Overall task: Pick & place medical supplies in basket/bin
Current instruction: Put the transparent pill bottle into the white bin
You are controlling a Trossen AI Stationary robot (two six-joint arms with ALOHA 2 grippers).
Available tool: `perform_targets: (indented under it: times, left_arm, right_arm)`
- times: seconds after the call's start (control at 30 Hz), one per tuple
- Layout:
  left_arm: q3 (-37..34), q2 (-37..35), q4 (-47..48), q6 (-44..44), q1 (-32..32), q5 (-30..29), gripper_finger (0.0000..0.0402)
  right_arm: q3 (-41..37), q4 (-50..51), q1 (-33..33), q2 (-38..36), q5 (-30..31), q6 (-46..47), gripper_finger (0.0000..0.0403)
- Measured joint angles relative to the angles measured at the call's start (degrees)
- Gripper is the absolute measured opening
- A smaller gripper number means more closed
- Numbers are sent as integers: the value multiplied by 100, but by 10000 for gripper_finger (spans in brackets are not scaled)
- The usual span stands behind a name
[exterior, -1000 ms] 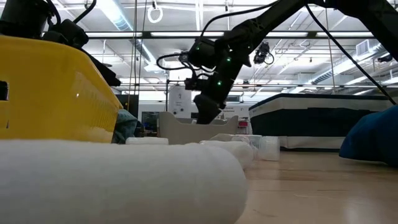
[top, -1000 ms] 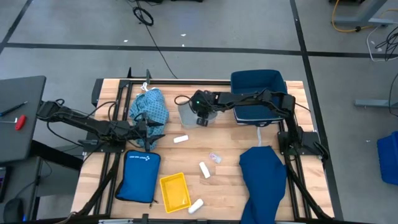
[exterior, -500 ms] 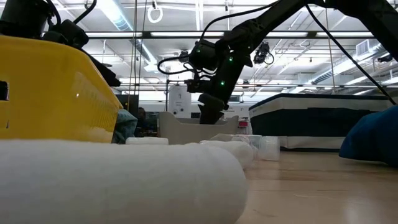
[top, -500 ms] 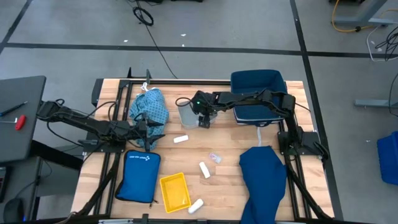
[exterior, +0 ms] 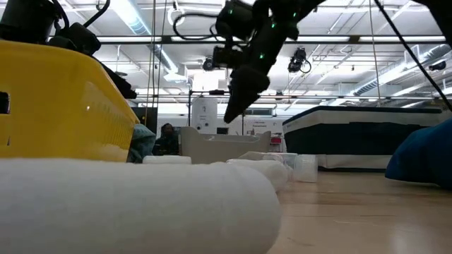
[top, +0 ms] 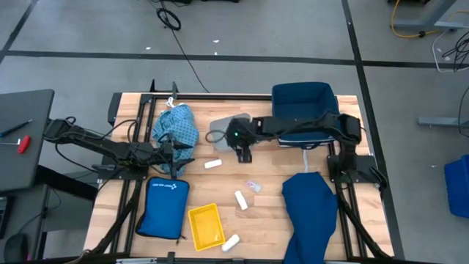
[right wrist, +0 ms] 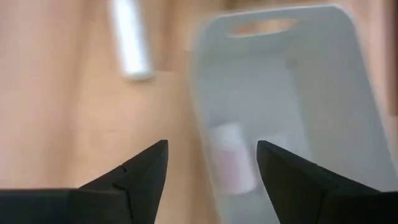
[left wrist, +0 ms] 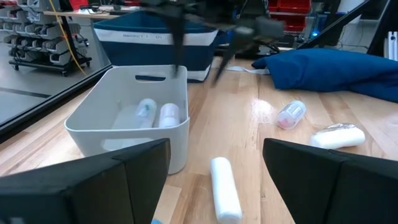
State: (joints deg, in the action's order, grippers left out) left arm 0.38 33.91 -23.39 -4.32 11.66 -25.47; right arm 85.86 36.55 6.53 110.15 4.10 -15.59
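Right claw open and empty, raised beside pale grey plastic bin holding two small white rolls; left claw open, empty, near light blue patterned cloth

The pale wood-plank surface carries a light grey plastic bin holding white rolls. A small white cylindrical roll lies on the wood. The large cloth is plain navy; the bunched cloth is light blue with a fine darker pattern. The shallow plastic tray is bright yellow. The flat rectangular pouch is bright blue with a white logo.
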Motion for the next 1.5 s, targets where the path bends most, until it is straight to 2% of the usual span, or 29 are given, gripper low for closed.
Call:
perform_targets:
  times: [0.3, 0.57, 0.7, 0.97, 1.3, 1.4, 1.5]
  left_arm:
    - [-1, -2, -47, -5, -2, 1, 261]
    - [-2, 0, -45, -22, -2, 2, 261]
    - [-2, 0, -43, -22, 0, 6, 261]
    - [-1, 0, -24, 16, -2, 6, 261]
    - [-1, 0, -41, 55, -2, 4, 261]
    - [-2, 0, -41, 55, -2, 6, 261]
    - [-1, 0, -38, 57, -2, 5, 261]
  right_arm:
    - [0, 1361, -984, -105, -32, 1108, 254]
    - [0, 1539, -1526, -73, -19, 2039, 254]
    - [-97, 1456, -1614, -10, -7, 2291, 254]
    - [-921, 1175, -1594, 15, -207, 3020, 254]
    - [-999, 992, -1677, -20, -465, 3317, 254]
    - [-999, 904, -1659, -46, -760, 3333, 254]
    - [-999, 664, -1648, -44, -1425, 3506, 254]
